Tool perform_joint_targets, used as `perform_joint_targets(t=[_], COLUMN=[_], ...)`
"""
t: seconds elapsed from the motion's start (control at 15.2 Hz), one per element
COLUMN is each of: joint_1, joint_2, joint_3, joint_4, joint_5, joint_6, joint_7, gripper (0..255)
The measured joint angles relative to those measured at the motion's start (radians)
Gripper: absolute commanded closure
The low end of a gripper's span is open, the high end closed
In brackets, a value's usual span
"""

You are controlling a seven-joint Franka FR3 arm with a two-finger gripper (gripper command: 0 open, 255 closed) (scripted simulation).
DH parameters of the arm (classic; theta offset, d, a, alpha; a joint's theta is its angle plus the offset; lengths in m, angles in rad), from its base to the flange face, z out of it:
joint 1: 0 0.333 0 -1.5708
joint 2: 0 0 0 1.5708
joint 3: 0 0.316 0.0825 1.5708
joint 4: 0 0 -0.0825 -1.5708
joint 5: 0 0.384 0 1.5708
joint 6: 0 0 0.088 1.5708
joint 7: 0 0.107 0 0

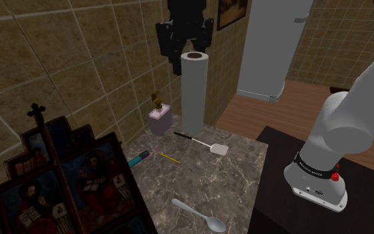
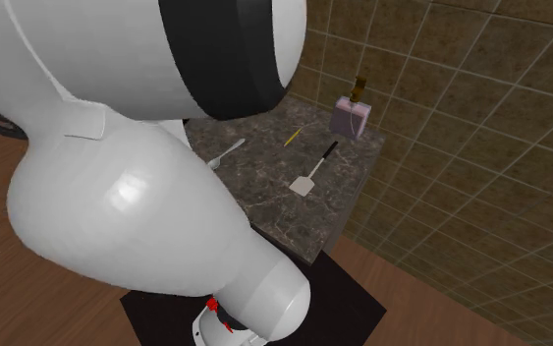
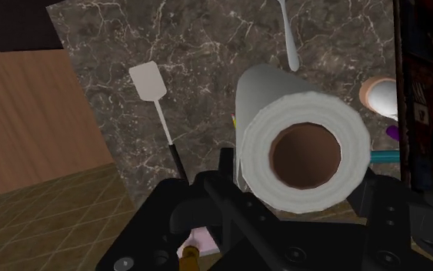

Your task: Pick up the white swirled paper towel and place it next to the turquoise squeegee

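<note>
1 towel roll, 1 spatula, 1 spoon, 1 pencil, 1 dispenser.

Shoulder view: high, beside and a little behind the black box stand, facing down over the dark marbled counter toward the brown tiled wall.
Second exterior view: very close behind the white rounded arm, looking past it to the same counter.
Wrist view: close overhead, looking straight down the upright white paper towel roll.
Shared by all three: the white black-handled spatula, the grey spoon.
</note>
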State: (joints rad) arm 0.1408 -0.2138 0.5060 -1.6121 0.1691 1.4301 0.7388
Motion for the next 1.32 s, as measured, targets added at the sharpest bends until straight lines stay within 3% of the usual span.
perform_joint_targets(t=[0.26,0.53,0.66,1.32], joint_1=[0.034,0.130,0.165,0.119], joint_2=[0.185,0.413,0.472,0.407], joint_3=[0.084,0.147,0.152,0.145], joint_4=[0.181,0.421,0.482,0.268], joint_5=[-0.089,-0.228,-0.266,-0.223], joint_6=[-0.011,-0.058,-0.068,0.090], joint_7=[0.114,0.234,0.262,0.237], gripper=[255,255,255,255])
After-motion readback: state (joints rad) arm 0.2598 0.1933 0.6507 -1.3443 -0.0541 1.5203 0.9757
